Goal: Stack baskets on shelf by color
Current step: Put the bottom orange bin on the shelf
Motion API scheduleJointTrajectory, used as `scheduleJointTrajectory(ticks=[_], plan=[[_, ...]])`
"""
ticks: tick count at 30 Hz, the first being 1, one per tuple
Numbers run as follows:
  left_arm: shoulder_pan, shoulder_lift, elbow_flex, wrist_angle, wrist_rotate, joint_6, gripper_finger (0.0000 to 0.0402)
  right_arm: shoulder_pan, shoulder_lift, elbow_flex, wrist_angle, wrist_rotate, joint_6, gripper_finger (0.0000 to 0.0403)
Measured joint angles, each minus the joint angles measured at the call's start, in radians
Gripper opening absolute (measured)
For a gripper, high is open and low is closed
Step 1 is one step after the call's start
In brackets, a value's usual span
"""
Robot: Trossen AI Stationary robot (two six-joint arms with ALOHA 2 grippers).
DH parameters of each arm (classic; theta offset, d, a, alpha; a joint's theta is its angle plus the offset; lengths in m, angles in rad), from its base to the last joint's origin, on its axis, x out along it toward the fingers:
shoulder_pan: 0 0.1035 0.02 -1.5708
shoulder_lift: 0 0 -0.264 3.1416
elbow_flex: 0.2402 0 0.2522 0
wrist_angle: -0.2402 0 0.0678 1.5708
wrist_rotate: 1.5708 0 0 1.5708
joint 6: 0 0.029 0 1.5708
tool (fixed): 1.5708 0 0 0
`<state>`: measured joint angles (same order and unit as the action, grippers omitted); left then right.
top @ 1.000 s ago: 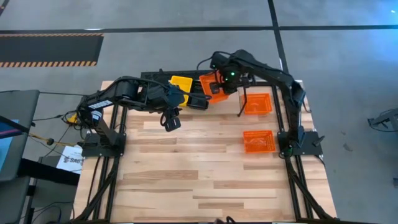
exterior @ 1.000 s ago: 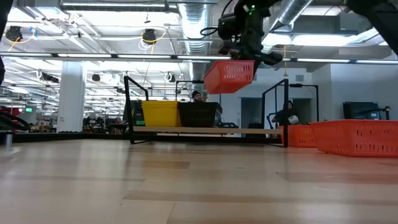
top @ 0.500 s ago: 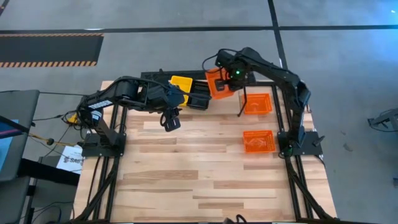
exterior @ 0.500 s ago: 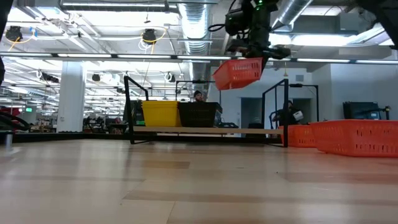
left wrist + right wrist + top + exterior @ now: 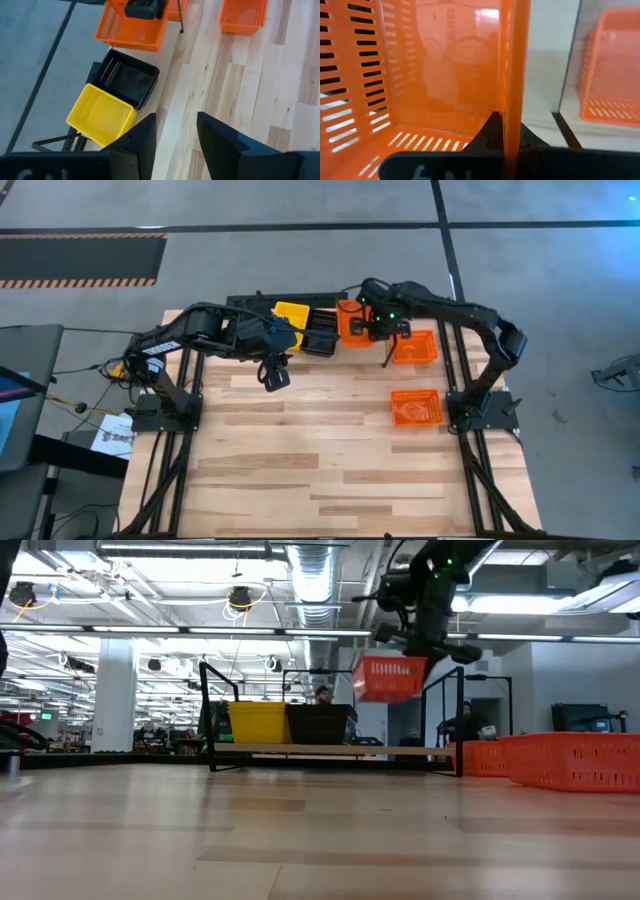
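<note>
Right gripper (image 5: 372, 326) pinches an orange basket (image 5: 352, 321) above the shelf (image 5: 335, 750); left gripper (image 5: 275, 375) spread

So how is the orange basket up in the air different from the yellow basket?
The orange basket hangs above the shelf, pinched at its rim by the right gripper; the yellow basket sits on the shelf, untouched. The orange basket is over the shelf's free end, the yellow at the opposite end. Both are the same slotted plastic shape.

Grey concrete floor (image 5: 300, 240), hazard-striped mat (image 5: 80, 260), overhead ducts (image 5: 310, 570), white column (image 5: 115, 700), ceiling lights
</note>
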<state>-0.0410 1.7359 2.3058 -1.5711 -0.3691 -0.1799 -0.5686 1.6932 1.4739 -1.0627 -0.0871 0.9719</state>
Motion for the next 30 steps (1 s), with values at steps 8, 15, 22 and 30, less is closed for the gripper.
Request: scheduleJointTrajectory(ticks=[8, 15, 22, 30], plan=[[0.000, 0.000, 0.000, 0.000, 0.000, 0.008, 0.0130, 0.002, -0.002, -0.056, -0.004, -0.021, 0.016, 0.0001], [0.000, 0.000, 0.000, 0.000, 0.000, 0.008, 0.0130, -0.023, -0.001, -0.056, 0.008, -0.020, 0.016, 0.0001], [0.000, 0.000, 0.000, 0.000, 0.000, 0.008, 0.0130, -0.023, 0.029, -0.056, 0.037, -0.020, -0.001, 0.0001], [0.000, 0.000, 0.000, 0.000, 0.000, 0.012, 0.0130, -0.023, 0.030, -0.057, 0.028, -0.017, -0.016, 0.0007]])
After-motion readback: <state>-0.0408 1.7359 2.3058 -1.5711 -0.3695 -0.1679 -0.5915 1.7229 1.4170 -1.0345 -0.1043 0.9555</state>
